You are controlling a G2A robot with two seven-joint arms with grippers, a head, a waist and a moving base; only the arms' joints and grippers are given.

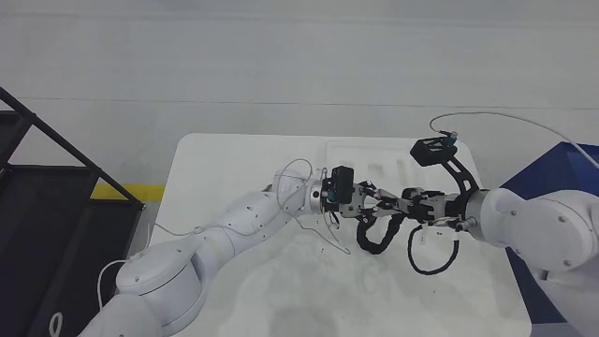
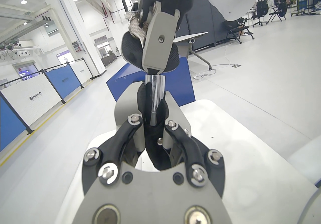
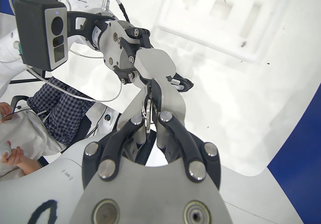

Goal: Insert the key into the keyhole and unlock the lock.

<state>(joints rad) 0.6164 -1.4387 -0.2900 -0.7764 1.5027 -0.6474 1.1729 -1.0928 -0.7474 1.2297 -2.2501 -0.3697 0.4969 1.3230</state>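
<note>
The lock (image 2: 156, 89) — a chrome cylinder — sits at the centre of the left wrist view. The fingers of the left tool (image 2: 153, 112) press against its sides and pinch it. Its far end points up the frame and meets the tip of the right tool (image 3: 151, 94) head-on.

The right tool is pressed together on the key (image 3: 148, 112), a flat silver piece with a wire ring (image 3: 143, 107) on it, at the middle of the right wrist view. The fingers hide the blade, so I cannot tell whether it sits in the keyhole.

In the top view the two tools meet nose to nose right of and below the centre of the frame, above the bench (image 1: 225, 178). The left arm comes from the lower left and the right arm from the right edge. A thick black loop (image 1: 377, 235) hangs just below the meeting point.

A white foam tray (image 3: 220, 9) with three recesses lies on the bench in the upper right of the right wrist view, well apart from lock and key.
</note>
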